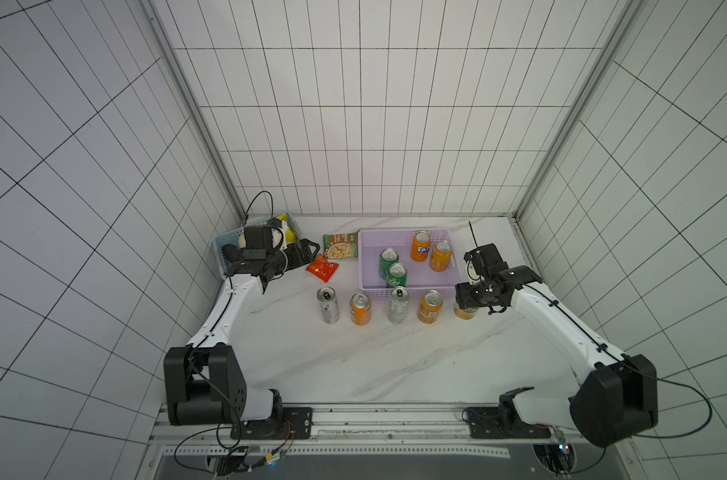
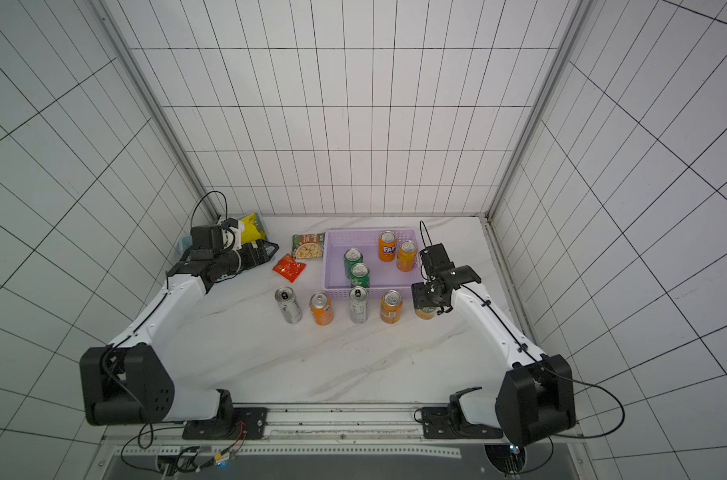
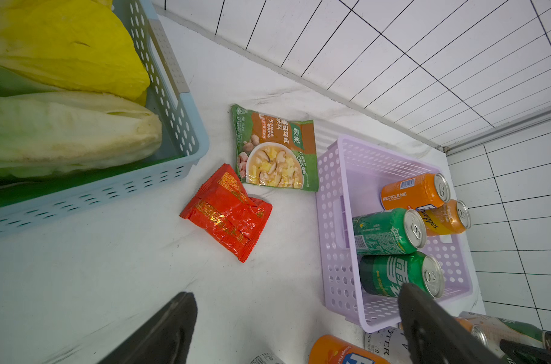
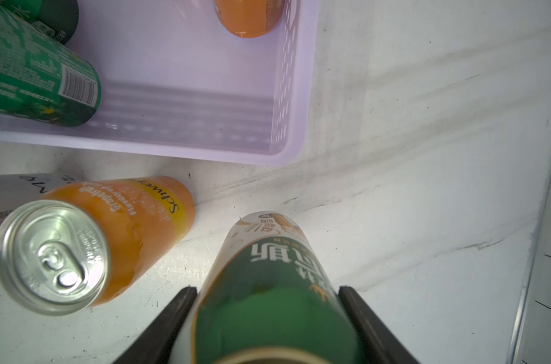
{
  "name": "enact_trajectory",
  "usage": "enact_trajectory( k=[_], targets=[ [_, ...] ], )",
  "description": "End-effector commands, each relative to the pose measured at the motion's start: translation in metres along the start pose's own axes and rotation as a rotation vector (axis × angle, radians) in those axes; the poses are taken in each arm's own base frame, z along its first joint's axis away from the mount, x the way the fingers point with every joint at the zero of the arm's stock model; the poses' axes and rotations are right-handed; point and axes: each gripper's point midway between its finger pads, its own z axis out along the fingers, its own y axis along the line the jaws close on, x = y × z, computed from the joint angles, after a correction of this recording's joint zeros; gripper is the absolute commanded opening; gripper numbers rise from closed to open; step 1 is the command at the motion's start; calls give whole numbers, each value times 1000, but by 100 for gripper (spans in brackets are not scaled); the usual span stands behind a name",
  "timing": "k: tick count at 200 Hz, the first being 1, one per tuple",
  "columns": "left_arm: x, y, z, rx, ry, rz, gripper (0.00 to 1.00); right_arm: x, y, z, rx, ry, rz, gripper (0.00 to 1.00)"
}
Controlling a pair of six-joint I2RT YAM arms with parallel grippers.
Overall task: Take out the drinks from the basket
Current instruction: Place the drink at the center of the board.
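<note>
In front of the lilac basket (image 1: 372, 293), in both top views, four drinks (image 1: 360, 309) stand in a row on the table (image 1: 395, 365). Four more stand inside the basket, two orange and two green. The right gripper (image 1: 472, 303) sits over the dark green can (image 2: 424, 312) at the row's end.

In the left wrist view, the left gripper (image 3: 296, 291) hangs empty with its jaws spread wide, near the red packet (image 3: 227, 214).

In the right wrist view, the right jaws pinch the dark green can, which is upright with its base still a little above the table. The placing step looks nearly done. Next calls for setting it down, letting go, lifting clear and reaching into the basket.

Glossy metal cans (image 1: 360, 309), smooth plastic basket (image 1: 374, 293)
</note>
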Motion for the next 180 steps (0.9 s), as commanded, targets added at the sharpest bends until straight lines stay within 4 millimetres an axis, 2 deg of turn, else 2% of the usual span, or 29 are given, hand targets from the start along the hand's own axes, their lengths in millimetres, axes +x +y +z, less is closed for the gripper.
enact_trajectory(
  k=[1,92,180],
  targets=[
    [-9,-3,-2,6,-18,8,98,-13,-2,10,10,-59,29,65],
    [-9,-3,-2,8,-17,8,98,-1,-1,45,18,-23,47,65],
    [-10,-4,-3,8,-20,12,98,9,-3,52,29,-1,42,67]
  ],
)
